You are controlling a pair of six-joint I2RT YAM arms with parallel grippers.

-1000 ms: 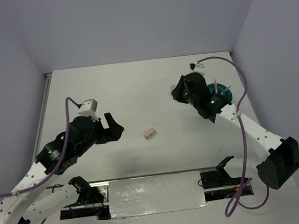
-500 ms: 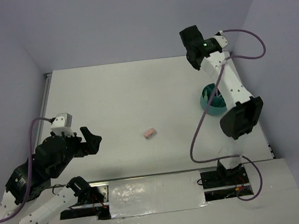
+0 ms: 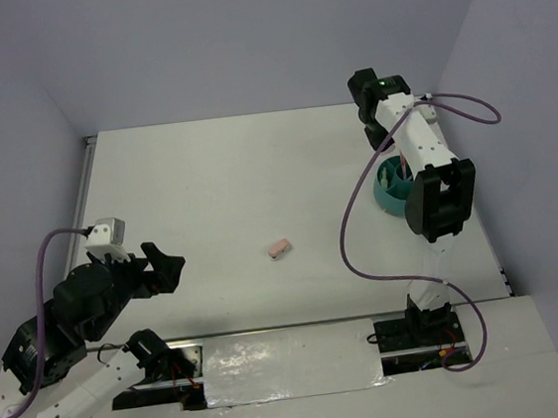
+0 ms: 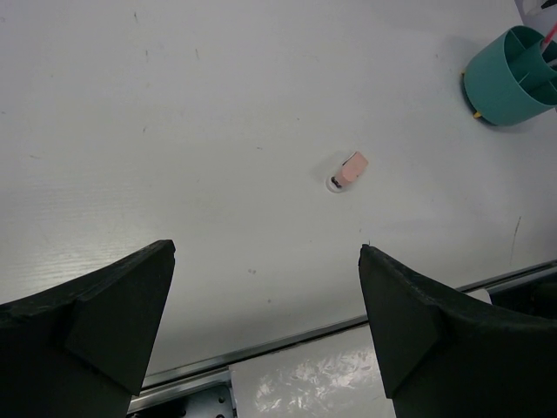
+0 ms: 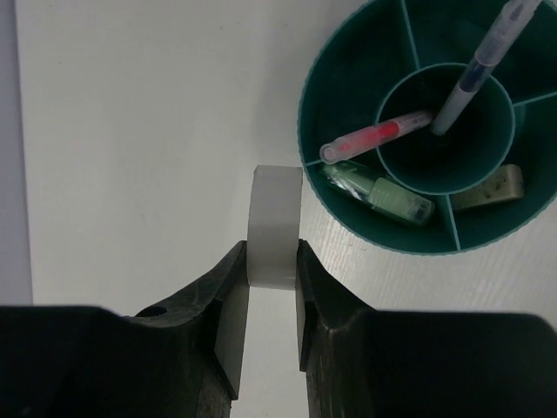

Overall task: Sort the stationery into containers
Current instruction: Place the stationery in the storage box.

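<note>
My right gripper [image 5: 271,252] is shut on a whitish clear tape ring [image 5: 274,222], held on edge just left of the round teal organiser [image 5: 409,246]. Inside the organiser lie a pink pen [image 5: 374,138], a grey pen [image 5: 483,61], a green block [image 5: 383,196] and a tan block [image 5: 489,189]. In the top view the right arm stands folded over the organiser [image 3: 388,198] at the right. A pink block [image 3: 279,248] lies alone mid-table and also shows in the left wrist view [image 4: 352,169]. My left gripper [image 4: 265,252] is open and empty, high above the near left of the table [image 3: 165,266].
The organiser also shows at the top right of the left wrist view [image 4: 505,83]. A metal rail and a shiny plate [image 3: 290,363] run along the table's near edge. Grey walls close in the far side and both flanks.
My right arm has swung to the right, come down a little and folded upright over the organiser, the tape ring in its jaws. My left arm has drawn back toward the near left.
</note>
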